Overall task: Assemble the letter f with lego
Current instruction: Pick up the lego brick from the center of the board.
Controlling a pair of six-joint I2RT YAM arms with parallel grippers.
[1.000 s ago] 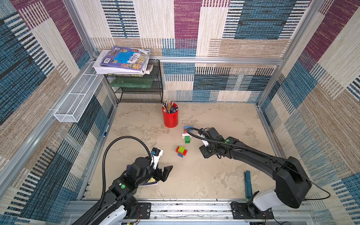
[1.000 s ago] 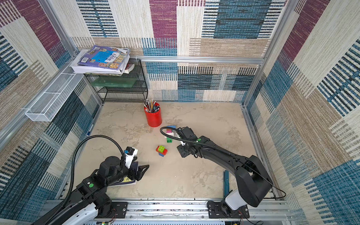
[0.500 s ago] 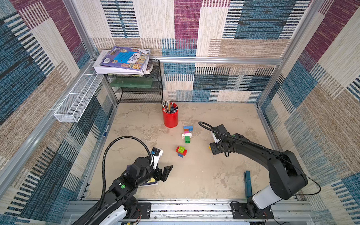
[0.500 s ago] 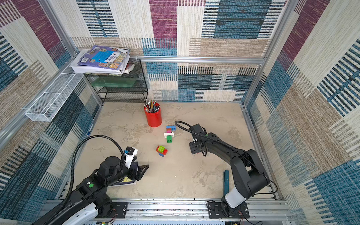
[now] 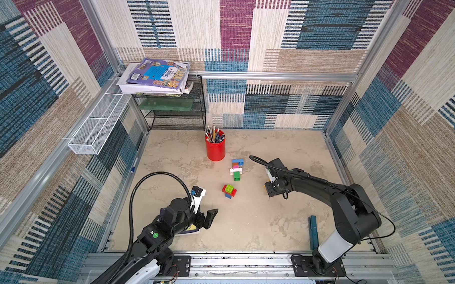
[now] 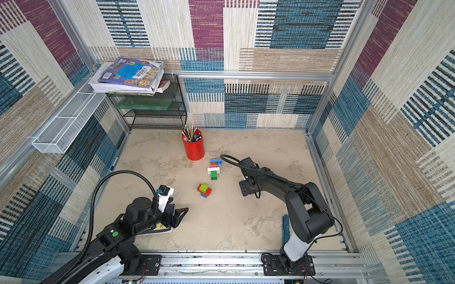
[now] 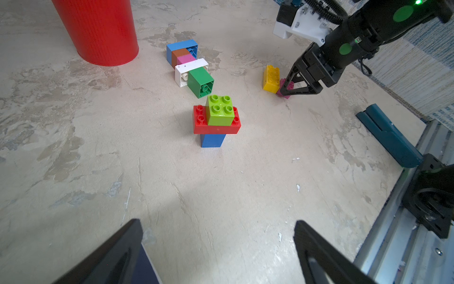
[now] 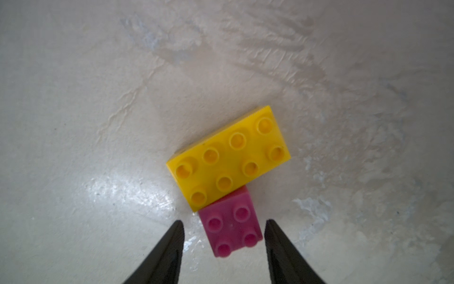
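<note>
I see a mottled beige table (image 5: 270, 227). Wire rack (image 5: 175, 114) in the far left corner, with a red cup (image 5: 215, 148) of pencils near it. Mid-table lies a row of bricks (image 5: 236, 169); an upright stack (image 5: 229, 191) stands closer to the near edge. Toward the right edge, a yellow brick (image 7: 271, 78) touches a pink brick (image 8: 231, 228). Teal bar (image 5: 313, 231) by the near right corner, book (image 5: 190, 229) by the near left corner.

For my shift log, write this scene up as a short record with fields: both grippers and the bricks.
left gripper: open, holding nothing
right gripper: open, jaws either side of the magenta brick
magenta brick: on the table beside the yellow brick
lying row: blue, brown, pink, white, green, near the red cup
standing stack: blue, red, lime on top
</note>
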